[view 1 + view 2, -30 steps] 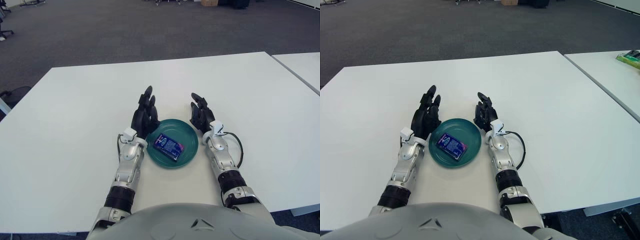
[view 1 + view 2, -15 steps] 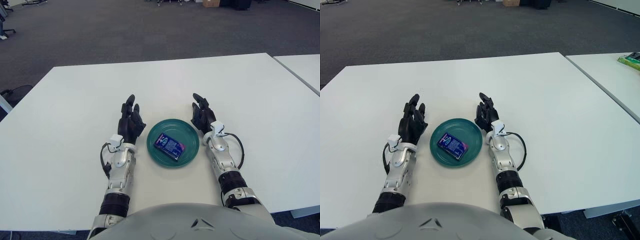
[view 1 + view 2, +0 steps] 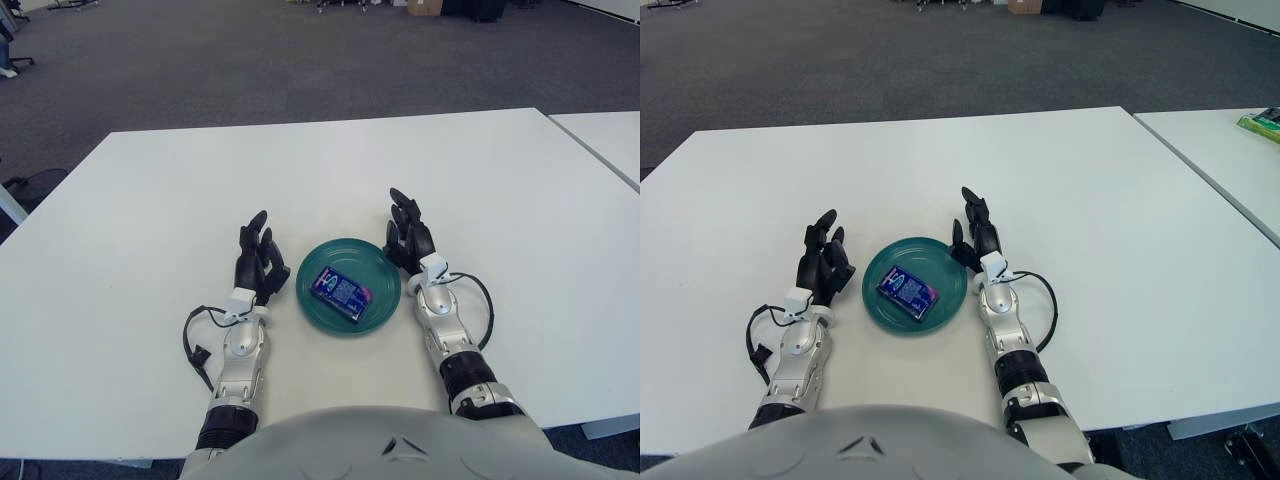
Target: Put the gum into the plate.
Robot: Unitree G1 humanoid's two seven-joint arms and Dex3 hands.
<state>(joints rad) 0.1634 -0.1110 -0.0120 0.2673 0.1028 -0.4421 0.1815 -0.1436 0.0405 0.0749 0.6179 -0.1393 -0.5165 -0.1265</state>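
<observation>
A blue pack of gum lies flat inside the round green plate near the table's front middle. My left hand rests on the table just left of the plate, fingers stretched out and holding nothing. My right hand rests at the plate's right rim, fingers stretched out and holding nothing. Neither hand touches the gum.
The white table stretches wide around the plate. A second white table stands to the right across a narrow gap, with a green packet on it. Dark carpet lies beyond.
My left hand has drawn back from the plate's left rim, moving left and toward me, and now lies on the table. My right hand has barely shifted. The gum stays in the plate.
</observation>
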